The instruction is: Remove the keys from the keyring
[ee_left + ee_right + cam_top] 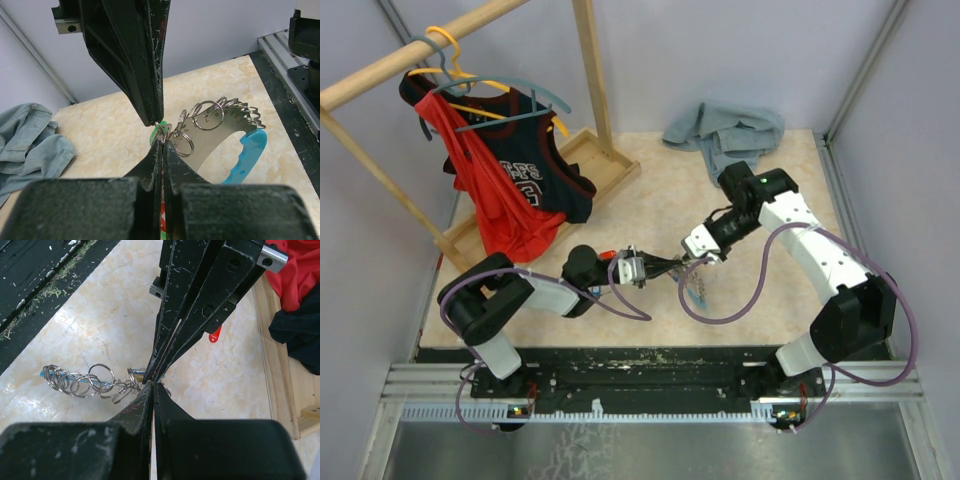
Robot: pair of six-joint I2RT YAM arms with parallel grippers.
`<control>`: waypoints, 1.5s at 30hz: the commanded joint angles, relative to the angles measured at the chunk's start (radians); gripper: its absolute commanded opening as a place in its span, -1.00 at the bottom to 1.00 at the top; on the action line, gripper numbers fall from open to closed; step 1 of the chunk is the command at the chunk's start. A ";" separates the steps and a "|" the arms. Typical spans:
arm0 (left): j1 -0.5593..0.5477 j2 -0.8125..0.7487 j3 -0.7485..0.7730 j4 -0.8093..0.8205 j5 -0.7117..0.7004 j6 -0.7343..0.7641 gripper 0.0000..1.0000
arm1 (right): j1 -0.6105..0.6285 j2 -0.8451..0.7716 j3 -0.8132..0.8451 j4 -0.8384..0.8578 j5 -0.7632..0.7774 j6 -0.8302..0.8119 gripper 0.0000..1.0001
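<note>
left gripper point(162, 144) and right gripper point(152, 385) meet tip to tip over the table point(650, 200) — both jaws pinched fully shut on the keyring point(242, 111), keys point(247, 150) trailing off it

The left arm point(505, 300) and right arm point(820, 250) pair white shells with bulky black joints, each trailing a looping purple cable point(720, 312). A green light point(761, 181) glows on the right wrist. The long black fingers point(125, 50) are scuffed with pale scratches beside a silvery screwed bracket point(67, 26).
</note>
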 commanded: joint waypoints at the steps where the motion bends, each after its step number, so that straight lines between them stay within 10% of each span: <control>1: -0.003 -0.039 -0.017 0.053 -0.027 0.005 -1.00 | -0.031 -0.045 0.033 -0.031 -0.049 -0.038 -1.00; 16: 0.042 -0.044 -0.084 0.263 -0.018 -0.101 -1.00 | -0.080 -0.077 -0.114 0.025 -0.090 -0.143 -1.00; 29: 0.088 -0.022 -0.057 0.252 0.354 0.036 -1.00 | -0.080 -0.056 -0.169 0.119 -0.201 -0.070 -0.04; 45: 0.122 0.087 -0.001 0.384 0.523 -0.042 -1.00 | -0.030 0.092 -0.142 -0.038 -0.307 -0.097 0.13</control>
